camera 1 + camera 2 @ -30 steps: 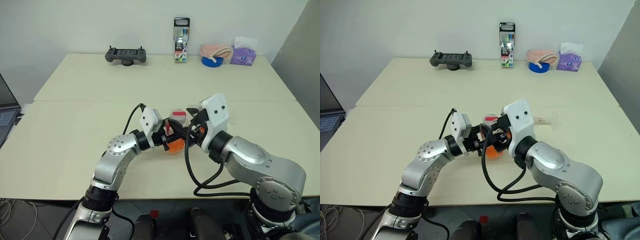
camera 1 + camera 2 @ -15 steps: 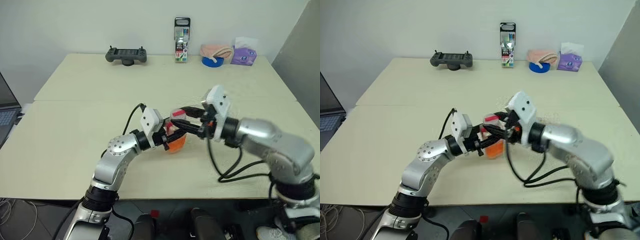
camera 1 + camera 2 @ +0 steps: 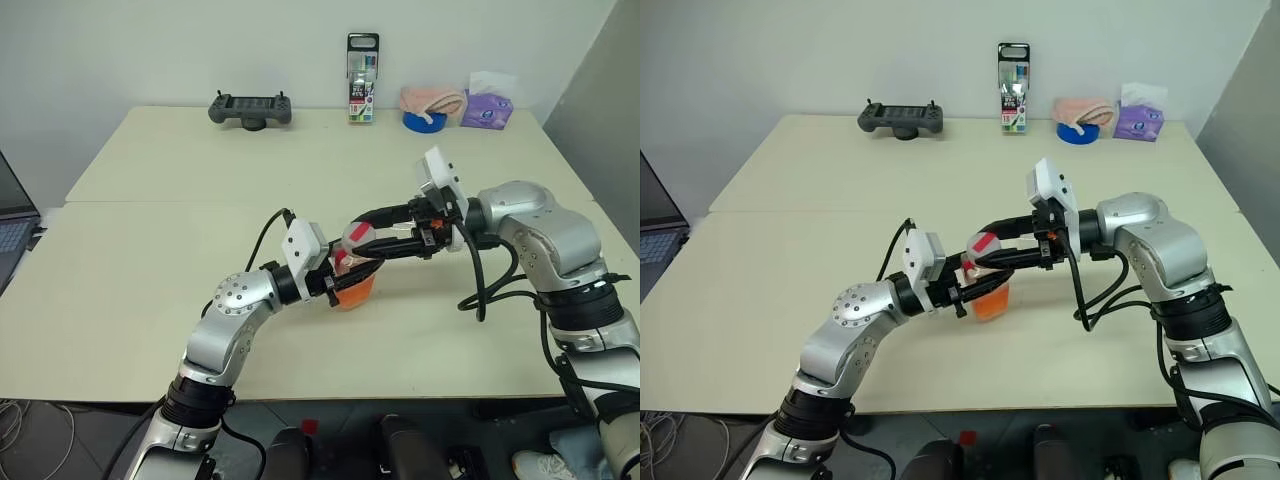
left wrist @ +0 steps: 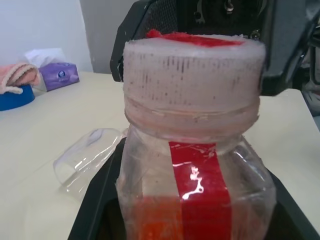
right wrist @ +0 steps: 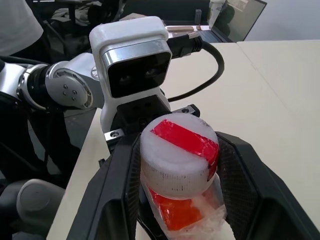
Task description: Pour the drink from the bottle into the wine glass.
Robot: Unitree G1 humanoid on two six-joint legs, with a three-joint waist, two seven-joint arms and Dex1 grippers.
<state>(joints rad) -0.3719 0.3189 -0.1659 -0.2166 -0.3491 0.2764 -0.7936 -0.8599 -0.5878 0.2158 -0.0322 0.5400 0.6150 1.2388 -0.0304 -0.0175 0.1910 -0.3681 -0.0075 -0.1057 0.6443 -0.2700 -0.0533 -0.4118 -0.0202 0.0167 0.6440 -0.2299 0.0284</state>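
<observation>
Near the middle of the wide cream table (image 3: 150, 260), the small clear plastic bottle with a squarish body (image 3: 352, 285) stands upright. The left gripper (image 3: 335, 280), reaching in from 7 o'clock, is closed round its body. The right gripper (image 3: 358, 240) comes in from 3 o'clock, its black fingers pressed to either side of the cap.

The clear stemmed wine glass (image 4: 87, 157) lies on its side on the table beyond the bottle, empty and apart from it.

The white round cap with a red stripe (image 5: 177, 147) is seated on the neck.

The translucent orange-red drink (image 3: 990, 300) is all in the bottle's lower half.

By my reading the task is at an early stage: bottle secured, cap gripped for unscrewing. Left to do: remove the cap, get the glass upright, and pour.
</observation>
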